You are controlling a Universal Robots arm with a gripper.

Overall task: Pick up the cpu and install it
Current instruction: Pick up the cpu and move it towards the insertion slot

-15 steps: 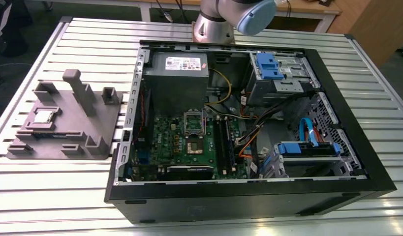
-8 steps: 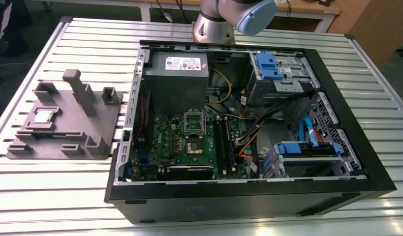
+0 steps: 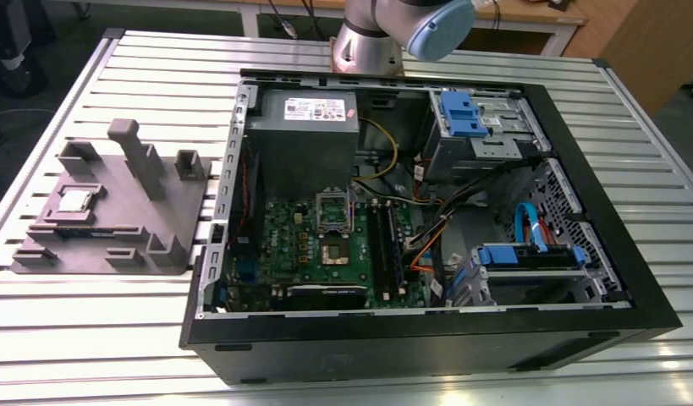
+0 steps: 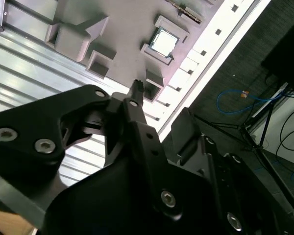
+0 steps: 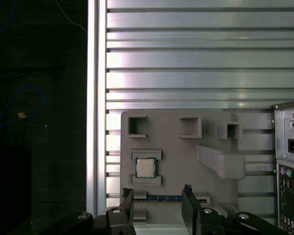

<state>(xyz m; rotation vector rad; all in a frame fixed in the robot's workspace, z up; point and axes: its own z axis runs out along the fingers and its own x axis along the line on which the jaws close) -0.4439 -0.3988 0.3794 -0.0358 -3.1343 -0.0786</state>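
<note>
Small flat square silvery cpu sits in its shallow pocket on the grey moulded plastic fixture, on the exterior view's left of the open black PC case. Black two-finger gripper hangs above the fixture, clear of it, jaws partly open, empty. Risks: fingers look off-centre from the chip, so one could clip the pocket walls or pinch a corner. A skewed grip likely means a tilted chip and bent pins at the green motherboard socket

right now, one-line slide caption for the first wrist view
Open gripper near the cpu, which rests in a grey fixture on the slatted table.
</note>
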